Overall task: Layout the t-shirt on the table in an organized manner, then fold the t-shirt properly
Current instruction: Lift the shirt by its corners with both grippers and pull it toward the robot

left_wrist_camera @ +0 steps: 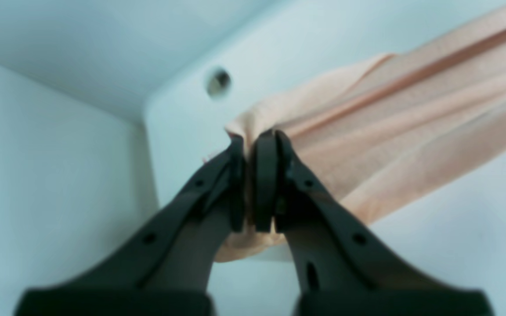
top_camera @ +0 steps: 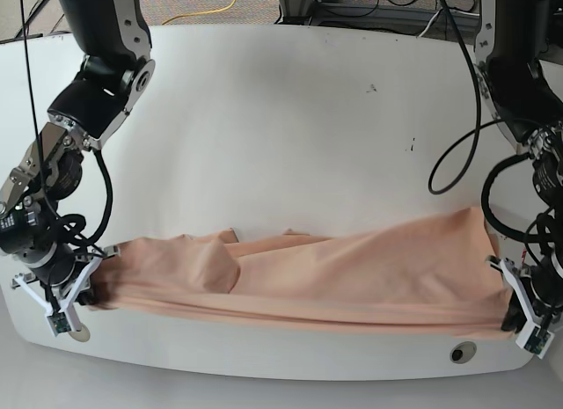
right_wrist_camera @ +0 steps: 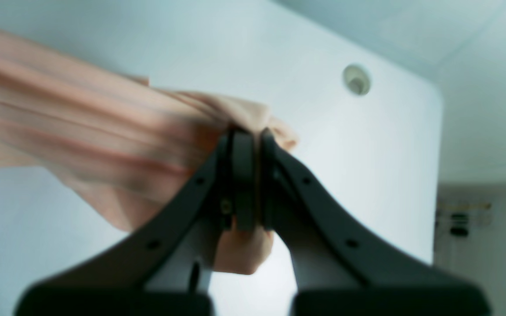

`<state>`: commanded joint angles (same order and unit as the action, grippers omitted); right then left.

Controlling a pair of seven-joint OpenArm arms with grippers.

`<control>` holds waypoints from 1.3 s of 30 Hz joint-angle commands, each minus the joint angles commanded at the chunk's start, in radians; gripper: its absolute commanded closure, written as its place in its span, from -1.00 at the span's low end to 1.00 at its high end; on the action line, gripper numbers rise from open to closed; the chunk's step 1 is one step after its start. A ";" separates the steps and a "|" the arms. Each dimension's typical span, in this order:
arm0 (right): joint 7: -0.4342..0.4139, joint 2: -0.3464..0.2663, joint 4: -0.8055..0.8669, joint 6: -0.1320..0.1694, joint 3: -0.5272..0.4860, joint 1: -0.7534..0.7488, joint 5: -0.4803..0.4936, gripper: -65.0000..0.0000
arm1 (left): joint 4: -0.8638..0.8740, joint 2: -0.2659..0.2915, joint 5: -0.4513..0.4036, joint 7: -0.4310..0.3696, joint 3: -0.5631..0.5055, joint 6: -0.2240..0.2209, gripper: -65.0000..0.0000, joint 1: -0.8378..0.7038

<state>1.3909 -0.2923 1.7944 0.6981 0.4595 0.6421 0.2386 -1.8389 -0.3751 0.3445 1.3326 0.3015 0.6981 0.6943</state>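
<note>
The peach t-shirt (top_camera: pixel 308 273) is stretched in a long wrinkled band across the near part of the white table (top_camera: pixel 281 127), pulled taut between both arms. In the left wrist view my left gripper (left_wrist_camera: pixel 253 142) is shut on a bunched end of the t-shirt (left_wrist_camera: pixel 393 118), cloth squeezed between its black fingers. In the base view the left gripper (top_camera: pixel 508 314) is at the near right corner. My right gripper (right_wrist_camera: pixel 251 136) is shut on the other end of the t-shirt (right_wrist_camera: pixel 95 140); the right gripper (top_camera: pixel 95 281) sits at the near left corner in the base view.
A round grommet hole (top_camera: pixel 463 352) lies near the front edge by the left arm, another grommet hole (top_camera: pixel 79 332) by the right arm. Small dark specks (top_camera: pixel 411 147) dot the far right of the table. Cables (top_camera: pixel 352 4) run behind the far edge.
</note>
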 joint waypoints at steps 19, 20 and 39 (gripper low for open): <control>-0.078 -0.091 -0.408 0.000 -0.204 0.476 -0.006 1.00 | 0.212 0.003 -0.002 0.009 -0.002 -0.051 0.99 0.446; -0.097 -0.092 -0.437 0.000 -0.226 0.502 -0.006 1.00 | 0.229 0.005 -0.002 0.009 -0.002 -0.051 0.99 0.476; -0.153 -0.155 -0.594 0.000 -0.437 0.663 0.002 1.00 | 0.325 0.075 -0.002 0.041 -0.011 -0.051 0.99 0.608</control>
<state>1.2375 -0.4473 1.2006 0.6981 0.0222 1.3055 0.2401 -1.5136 -0.3000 0.3429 1.3740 0.2908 0.6467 1.3019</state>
